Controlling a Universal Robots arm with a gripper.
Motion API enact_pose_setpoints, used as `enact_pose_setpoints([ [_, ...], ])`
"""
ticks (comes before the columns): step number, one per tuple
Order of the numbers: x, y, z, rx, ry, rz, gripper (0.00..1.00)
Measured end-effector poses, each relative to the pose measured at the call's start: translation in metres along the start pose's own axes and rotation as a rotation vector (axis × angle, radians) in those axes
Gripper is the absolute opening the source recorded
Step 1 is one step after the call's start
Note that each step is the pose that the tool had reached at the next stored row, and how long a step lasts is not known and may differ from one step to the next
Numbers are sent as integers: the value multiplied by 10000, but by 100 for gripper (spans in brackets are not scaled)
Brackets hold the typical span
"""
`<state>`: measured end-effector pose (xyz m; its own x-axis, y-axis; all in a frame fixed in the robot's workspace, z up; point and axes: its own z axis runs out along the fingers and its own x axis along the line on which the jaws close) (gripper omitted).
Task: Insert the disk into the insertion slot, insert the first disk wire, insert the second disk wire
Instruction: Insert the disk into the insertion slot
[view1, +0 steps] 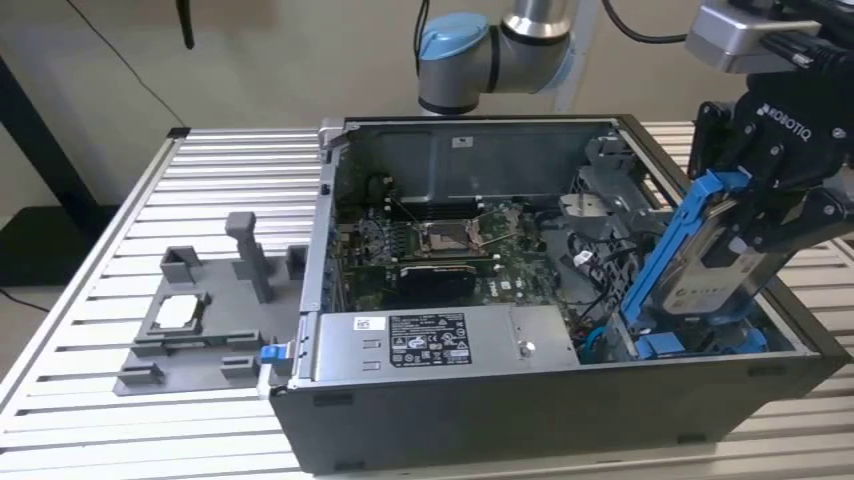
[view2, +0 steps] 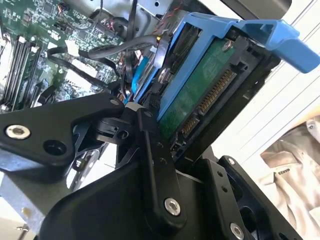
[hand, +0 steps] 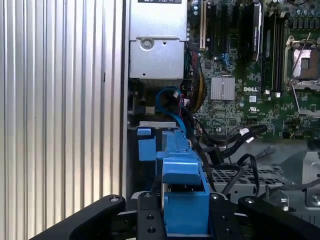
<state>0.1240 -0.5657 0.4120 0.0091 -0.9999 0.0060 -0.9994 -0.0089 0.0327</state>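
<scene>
The hand pinches the tilted disk, its lower end at the insertion slot, on the exterior view's right of the case.

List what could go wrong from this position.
1. The disk hangs tilted in the gripper, its lower end near the slot. It may jam against the blue rails rather than slide in.
2. Loose black cables lie beside the slot and might get pinched under the disk.
</scene>
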Motion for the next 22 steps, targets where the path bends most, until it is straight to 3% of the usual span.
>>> enact_pose_setpoints([
  [8,0,-2,45,-8,1,-1,33],
  [12,0,-1,-15,-125,-5,-3,33],
  [15,1,-7,-23,-183,-3,-2,33],
  [22,3,-30,57,-197,10,4,33],
])
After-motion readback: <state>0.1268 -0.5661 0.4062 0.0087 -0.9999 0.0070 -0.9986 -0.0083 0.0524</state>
